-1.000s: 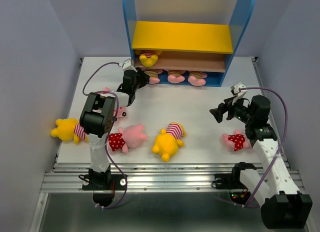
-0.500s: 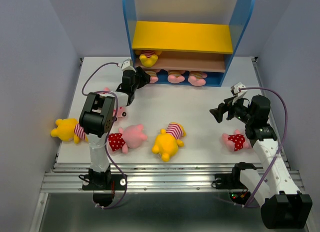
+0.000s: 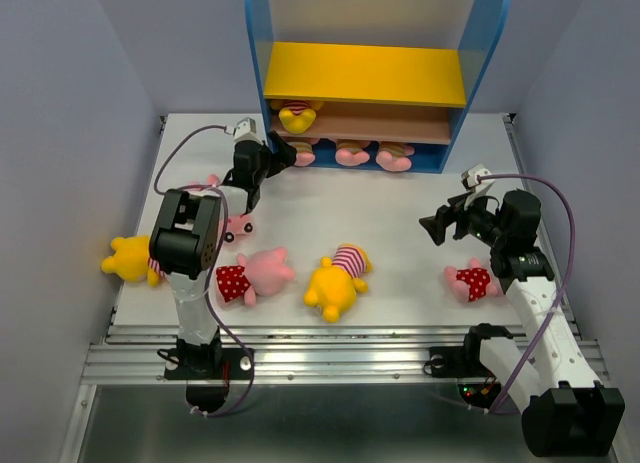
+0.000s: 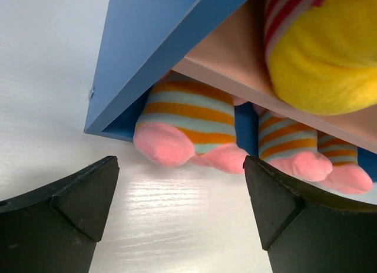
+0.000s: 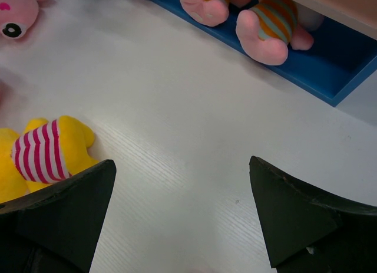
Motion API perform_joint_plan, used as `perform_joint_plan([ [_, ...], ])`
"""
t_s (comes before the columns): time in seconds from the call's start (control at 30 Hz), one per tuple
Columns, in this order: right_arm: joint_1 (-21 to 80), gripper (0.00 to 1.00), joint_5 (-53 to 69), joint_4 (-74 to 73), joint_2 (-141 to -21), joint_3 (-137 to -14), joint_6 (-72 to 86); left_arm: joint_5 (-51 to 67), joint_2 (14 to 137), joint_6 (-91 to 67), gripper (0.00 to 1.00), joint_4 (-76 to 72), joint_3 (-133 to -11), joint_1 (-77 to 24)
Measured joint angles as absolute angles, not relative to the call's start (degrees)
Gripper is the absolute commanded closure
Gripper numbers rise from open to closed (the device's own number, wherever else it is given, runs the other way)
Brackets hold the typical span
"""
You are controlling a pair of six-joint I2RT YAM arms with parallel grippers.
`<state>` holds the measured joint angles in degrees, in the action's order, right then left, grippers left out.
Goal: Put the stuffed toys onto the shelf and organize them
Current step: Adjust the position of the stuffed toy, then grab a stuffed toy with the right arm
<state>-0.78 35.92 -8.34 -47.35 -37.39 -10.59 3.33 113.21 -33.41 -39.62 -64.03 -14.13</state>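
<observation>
The shelf [image 3: 258, 53] stands at the back of the table. A yellow bear [image 3: 298, 116] lies on its brown middle board, and three tan-striped pigs [image 3: 352, 155] lie on its blue base. My left gripper [image 3: 274, 160] is open and empty just in front of the leftmost pig [image 4: 185, 128], apart from it; the bear [image 4: 321, 49] shows above. My right gripper [image 3: 436, 226] is open and empty above bare table. Loose on the table are a yellow bear [image 3: 130, 258], a dotted pig [image 3: 250, 276], a second yellow bear [image 3: 337, 281], another dotted pig [image 3: 470, 280] and a pig [image 3: 236, 221] by the left arm.
The yellow upper board [image 3: 365, 73] carries nothing. The shelf's blue side panel [image 4: 147, 43] is close above my left gripper [image 4: 181, 184]. Under my right gripper [image 5: 182, 184] is bare table, with a bear [image 5: 41, 152] to its left and the blue base [image 5: 330, 72] ahead.
My left gripper has shifted a little to the left in front of the shelf and opened wide. The right arm and the toys have not moved.
</observation>
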Motion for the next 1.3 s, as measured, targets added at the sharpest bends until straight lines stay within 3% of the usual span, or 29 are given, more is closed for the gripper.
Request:
perform_joint_plan([
  [0.37, -0.78, 0.0, 38.79, -8.73, -47.48, -37.39, -13.45, 9.41, 100.73, -28.27, 0.01, -37.52, -58.3, -14.02],
  [0.63, -0.78, 0.0, 48.27, -14.24, -51.66, -37.41, -21.15, 10.63, 74.15, -21.5, 0.01, -29.08, -51.46, -14.02],
  [0.93, 0.01, 0.0, 59.09, -39.51, -65.78, -49.54, -44.29, 8.82, 50.81, -12.86, 0.01, -12.67, -49.58, -13.69],
  [1.07, 5.76, 0.0, 61.3, -49.87, -70.96, -54.08, -59.22, 8.93, 39.72, -9.17, 0.01, -8.23, -40.34, -13.65],
  [1.3, 20.91, 0.0, 55.72, -50.96, -77.08, -57.34, -63.83, 5.8, 31.59, -5.56, 0.01, -4.12, -34.09, -13.65],
])
